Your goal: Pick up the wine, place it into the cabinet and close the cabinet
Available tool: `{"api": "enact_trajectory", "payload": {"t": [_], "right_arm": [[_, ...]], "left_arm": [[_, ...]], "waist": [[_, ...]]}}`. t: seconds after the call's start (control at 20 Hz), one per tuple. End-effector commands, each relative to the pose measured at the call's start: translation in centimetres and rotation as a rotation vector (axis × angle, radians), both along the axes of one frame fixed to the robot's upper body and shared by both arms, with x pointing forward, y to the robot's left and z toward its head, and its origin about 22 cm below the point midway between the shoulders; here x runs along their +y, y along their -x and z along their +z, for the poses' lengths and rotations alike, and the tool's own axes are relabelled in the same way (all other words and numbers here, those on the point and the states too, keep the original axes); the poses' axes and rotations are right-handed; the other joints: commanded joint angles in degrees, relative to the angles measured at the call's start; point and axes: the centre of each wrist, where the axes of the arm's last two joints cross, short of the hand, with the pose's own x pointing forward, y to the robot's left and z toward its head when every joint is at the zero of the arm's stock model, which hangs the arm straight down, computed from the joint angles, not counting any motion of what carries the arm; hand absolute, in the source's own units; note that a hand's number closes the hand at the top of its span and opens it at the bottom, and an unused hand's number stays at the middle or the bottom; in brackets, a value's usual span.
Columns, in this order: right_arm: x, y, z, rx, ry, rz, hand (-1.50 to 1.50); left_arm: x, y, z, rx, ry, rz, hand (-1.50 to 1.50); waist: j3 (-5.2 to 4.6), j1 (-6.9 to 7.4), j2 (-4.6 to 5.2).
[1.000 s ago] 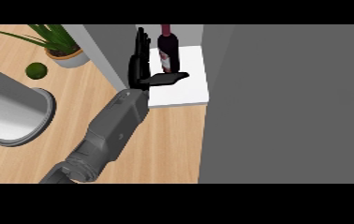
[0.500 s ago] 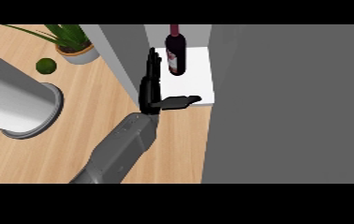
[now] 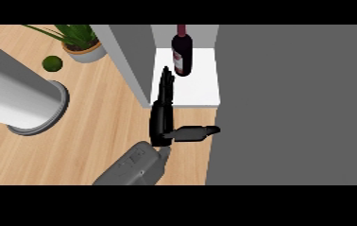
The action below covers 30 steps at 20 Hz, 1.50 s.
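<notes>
The dark wine bottle with a red neck and pale label stands upright on the white shelf inside the open cabinet. My left hand is open just in front of the shelf's near left corner. Its fingers point straight toward the shelf and its thumb sticks out to the right. The fingertips end a little short of the bottle and nothing is held. A broad grey cabinet panel fills the right side. The right hand does not show.
The cabinet's grey side wall stands left of the shelf. On the wooden counter are a potted plant, a small green fruit and a large metal cylinder at the left edge.
The hand has drawn back from beside the bottle toward the near edge of the shelf. The bottle stays standing on the shelf, apart from the hand.
</notes>
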Motion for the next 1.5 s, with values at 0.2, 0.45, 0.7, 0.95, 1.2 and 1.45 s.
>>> {"api": "enact_trajectory", "payload": {"t": [0.2, 0.45, 0.7, 0.95, 1.2, 1.45], "right_arm": [[-0.6, 0.9, 1.1, -0.038, -0.025, 0.011, -1.50], [-0.8, 2.0, 1.3, -0.025, -0.025, 0.032, -1.50], [0.6, 1.3, 2.0, -0.018, -0.009, 0.063, -1.50], [-0.1, 0.2, 0.6, 0.019, -0.032, 0.130, -1.50], [0.0, 1.1, 1.0, 0.066, 0.063, 0.199, 1.50], [-0.1, 2.5, 0.7, 0.022, 0.086, 0.199, 1.50]], "left_arm": [[-0.1, 6.4, 1.7, -0.005, 0.066, 0.012, -1.50], [1.5, 9.2, 3.3, -0.018, 0.055, 0.049, -1.50], [3.1, 11.8, 4.6, -0.025, 0.100, 0.040, -1.50], [6.3, 13.2, 5.3, -0.040, 0.065, -0.046, -1.50], [9.0, 14.3, 7.2, -0.063, 0.062, -0.105, -1.50], [10.4, 16.0, 6.1, -0.045, 0.061, -0.120, -1.50]], "waist": [[-0.01, 0.35, 0.08], [0.02, 0.22, 0.05], [-0.04, 0.48, 0.09], [0.00, 0.45, 0.14], [-0.01, 0.32, 0.08], [-0.02, 0.10, 0.13]]}}
